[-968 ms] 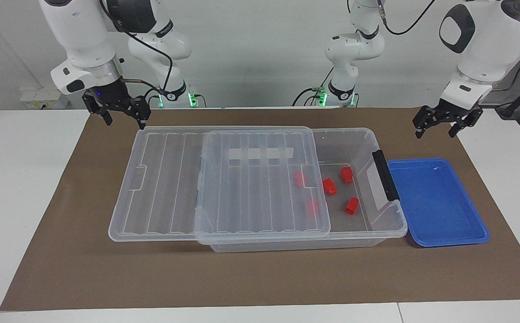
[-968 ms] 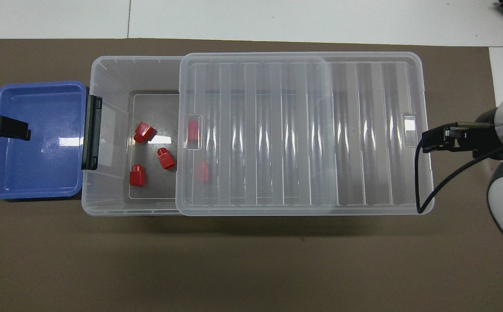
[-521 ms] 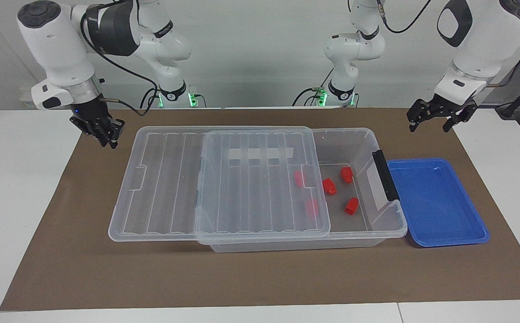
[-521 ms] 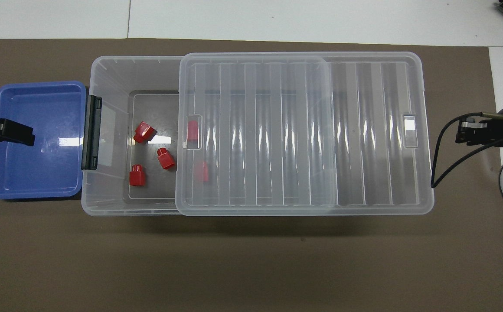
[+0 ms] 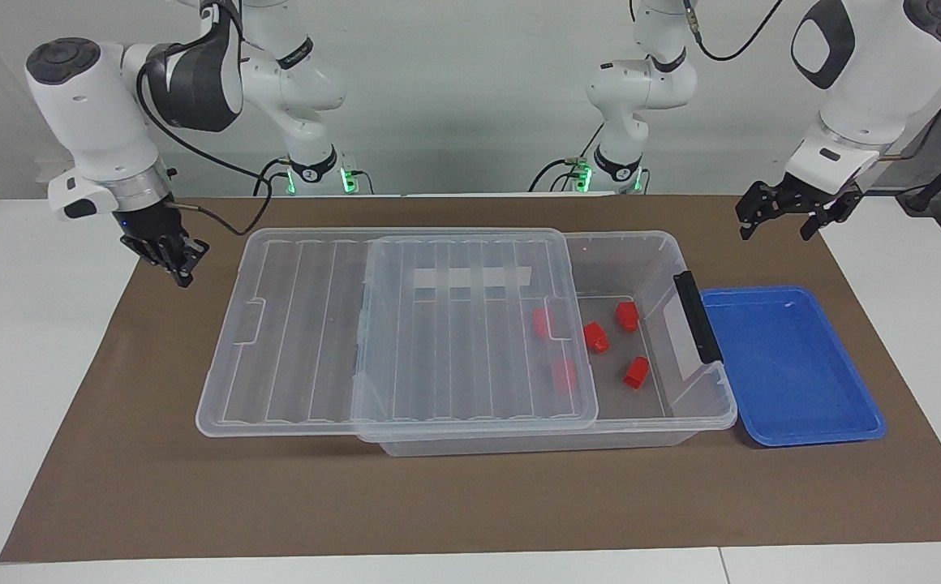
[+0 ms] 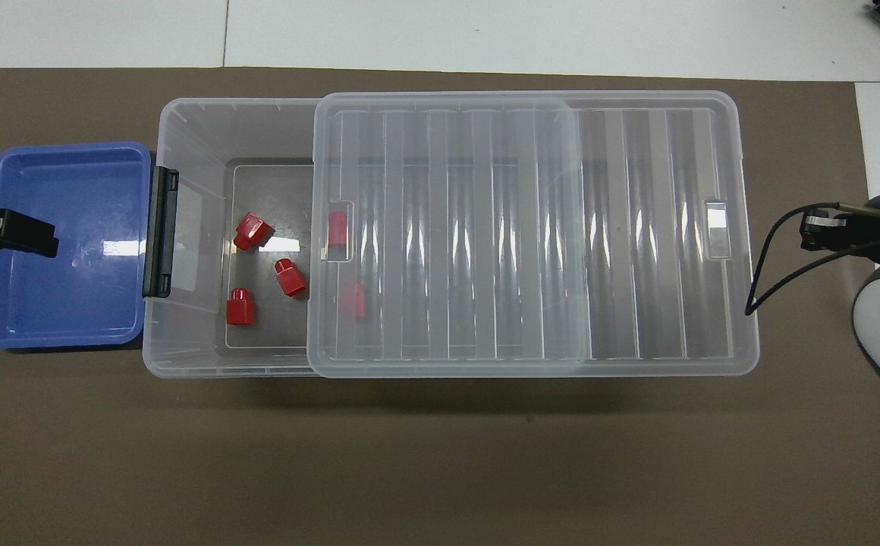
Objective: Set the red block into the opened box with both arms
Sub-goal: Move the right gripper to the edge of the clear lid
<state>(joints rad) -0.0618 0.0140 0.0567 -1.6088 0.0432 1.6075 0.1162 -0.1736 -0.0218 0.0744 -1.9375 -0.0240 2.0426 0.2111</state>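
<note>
Right gripper (image 5: pixel 182 272), clenched empty, hangs beside the opened box (image 5: pixel 649 243); left gripper (image 5: pixel 783 223), released, hangs toward its other end.

- A robotics lab: two white robot arms (image 5: pixel 105 122) stand at a white table (image 5: pixel 32 341).
- A brown mat (image 5: pixel 470 495) covers the table; black cables (image 5: pixel 219 166) hang.

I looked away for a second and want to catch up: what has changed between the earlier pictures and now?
The right gripper drew away from the lid's corner, out toward its own end of the table, and closed empty. The left gripper rose slightly and stays open near the blue tray. The opened box, its slid-back lid, the five red blocks inside and the tray did not move.
</note>
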